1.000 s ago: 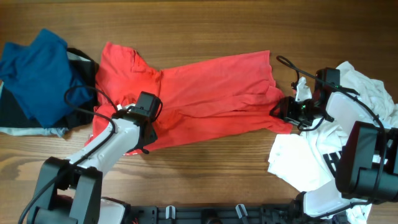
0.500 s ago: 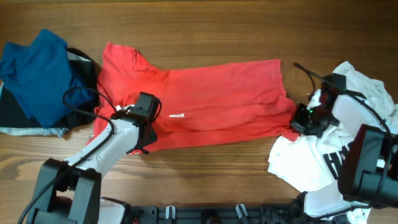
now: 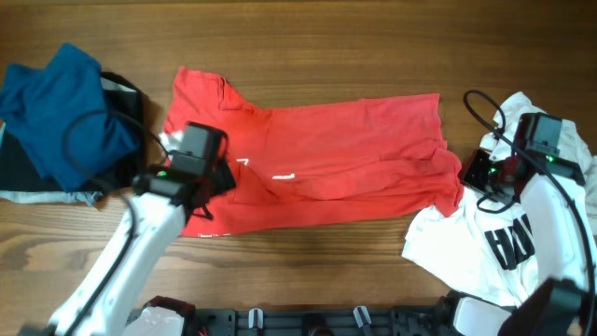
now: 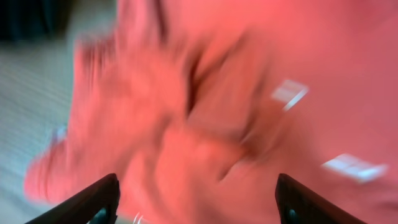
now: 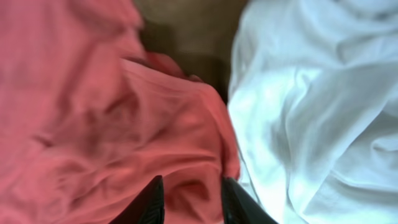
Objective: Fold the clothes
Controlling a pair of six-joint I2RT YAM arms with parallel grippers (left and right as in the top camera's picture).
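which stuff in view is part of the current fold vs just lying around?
In play: red shirt; left gripper, open over it; right gripper, partly open above its edge.
Lying about: blue garment; black garment under it; white garment at the right.

The red shirt at centre is soft, matt cloth, creased. The table is smooth wood with a low sheen (its grain runs left to right). The white garment at lower right and the blue garment at upper left are matt cloth too.
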